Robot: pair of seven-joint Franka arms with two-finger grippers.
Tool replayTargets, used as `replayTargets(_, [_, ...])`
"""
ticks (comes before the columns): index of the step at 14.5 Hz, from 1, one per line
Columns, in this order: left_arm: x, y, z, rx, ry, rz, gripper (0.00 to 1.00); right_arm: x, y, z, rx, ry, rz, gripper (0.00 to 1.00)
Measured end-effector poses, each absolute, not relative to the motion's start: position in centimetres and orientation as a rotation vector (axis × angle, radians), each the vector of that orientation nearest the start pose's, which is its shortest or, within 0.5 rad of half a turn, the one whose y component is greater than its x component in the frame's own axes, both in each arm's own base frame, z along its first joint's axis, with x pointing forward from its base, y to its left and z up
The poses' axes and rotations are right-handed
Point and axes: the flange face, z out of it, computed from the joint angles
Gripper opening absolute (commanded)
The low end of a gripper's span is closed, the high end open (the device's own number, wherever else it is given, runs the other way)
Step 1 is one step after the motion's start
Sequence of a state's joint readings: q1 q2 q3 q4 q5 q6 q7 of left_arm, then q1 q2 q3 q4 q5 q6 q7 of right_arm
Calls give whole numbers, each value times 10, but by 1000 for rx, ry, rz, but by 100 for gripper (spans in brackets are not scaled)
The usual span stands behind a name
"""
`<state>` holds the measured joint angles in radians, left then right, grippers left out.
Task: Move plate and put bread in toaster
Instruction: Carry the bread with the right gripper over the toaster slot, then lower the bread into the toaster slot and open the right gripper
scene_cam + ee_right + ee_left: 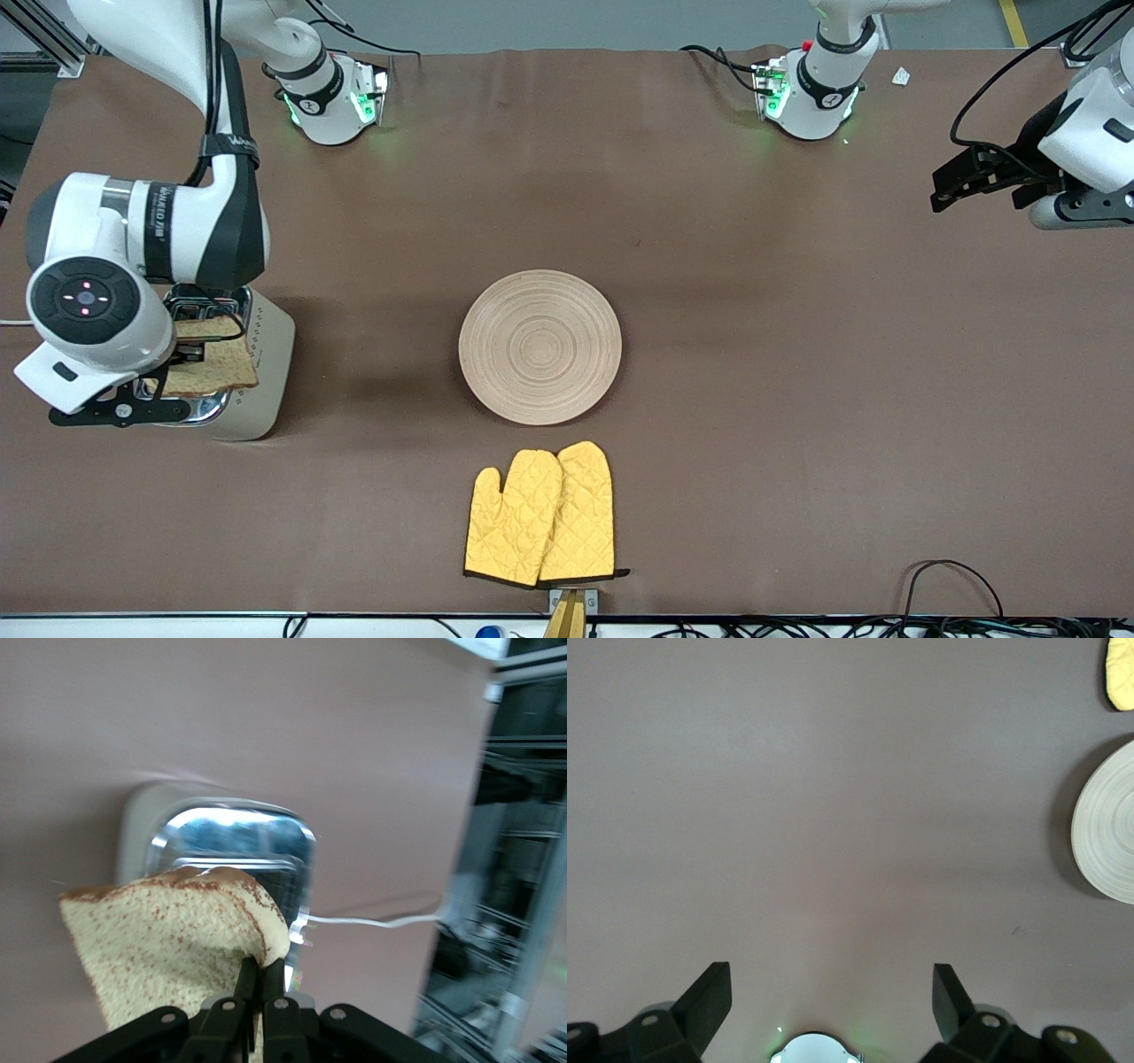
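The beige wooden plate (539, 346) lies in the middle of the table; its edge also shows in the left wrist view (1107, 835). The toaster (257, 372) stands at the right arm's end of the table, its chrome top visible in the right wrist view (235, 837). My right gripper (182, 356) is shut on the bread (213, 365) and holds it over the toaster's top. In the right wrist view the gripper (262, 979) pinches the slice (168, 943) by one edge. My left gripper (961, 182) waits open and empty over the left arm's end of the table, also seen in its wrist view (831, 992).
A pair of yellow oven mitts (540, 518) lies nearer the front camera than the plate. The toaster's white cord (372, 921) trails off the toaster. Cables (957, 576) lie at the table's front edge.
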<state>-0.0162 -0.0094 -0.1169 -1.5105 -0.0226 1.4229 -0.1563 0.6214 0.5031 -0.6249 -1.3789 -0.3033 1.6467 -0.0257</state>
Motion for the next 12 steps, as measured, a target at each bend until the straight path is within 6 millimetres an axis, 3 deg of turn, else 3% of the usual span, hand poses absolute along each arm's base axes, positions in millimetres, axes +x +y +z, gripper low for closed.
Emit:
replayTargets(3, [531, -74, 644, -3150, -33, 132, 100, 665, 43, 469, 2413, 151, -222, 0])
replayTargets(8, [531, -74, 641, -3149, -34, 142, 100, 659, 35, 436, 2354, 58, -261, 0])
replayTargets(12, [531, -74, 640, -3149, -34, 144, 100, 658, 47, 418, 2321, -47, -220, 0])
